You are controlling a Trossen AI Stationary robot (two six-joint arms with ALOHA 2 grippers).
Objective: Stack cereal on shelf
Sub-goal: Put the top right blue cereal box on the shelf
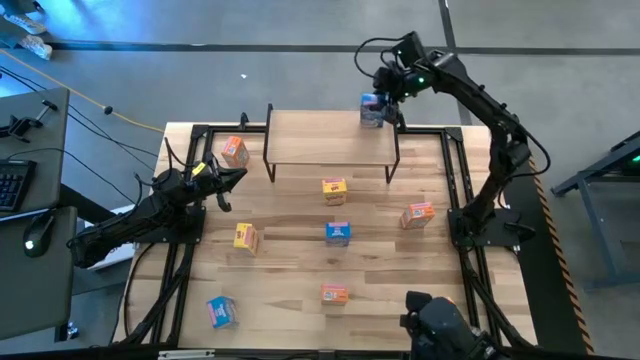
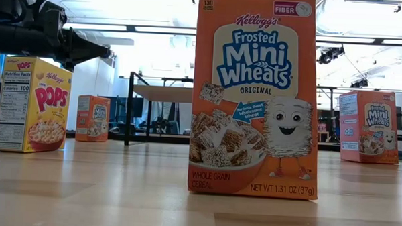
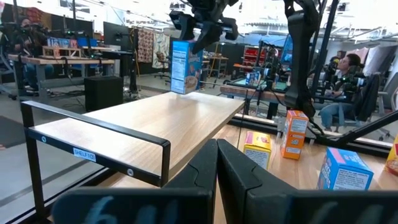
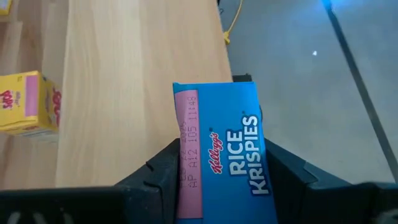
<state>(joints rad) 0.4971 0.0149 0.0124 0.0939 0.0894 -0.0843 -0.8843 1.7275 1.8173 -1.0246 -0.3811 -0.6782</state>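
The shelf [image 1: 320, 140] stands at the table's far middle; it also shows in the left wrist view [image 3: 149, 124]. My right gripper [image 1: 388, 98] is shut on a blue Rice Krispies box [image 1: 372, 110] over the shelf's far right corner. My left gripper [image 1: 236, 178] is shut and empty, raised at the table's left, in front of the shelf's left end. Loose boxes stand on the table: orange ones [image 1: 234, 150], [image 1: 418, 214], [image 1: 334, 294], yellow ones [image 1: 334, 190], [image 1: 246, 237] and blue ones [image 1: 338, 233], [image 1: 221, 311]. My right gripper pinches the blue box near its top end [image 4: 217, 155] between its two fingers [image 4: 163, 171], one on each broad face. The fingers come from above, pointing down. The box hangs upright [image 3: 185, 65], its bottom at the shelf top; whether it touches I cannot tell.
Black frame rails [image 1: 455, 180] run along the table's left and right sides. The shelf top to the left of the held box is bare wood [image 1: 300, 135]. In the low view an orange Mini Wheats box [image 2: 255, 95] stands close in front. People sit in the room behind [image 3: 348, 68].
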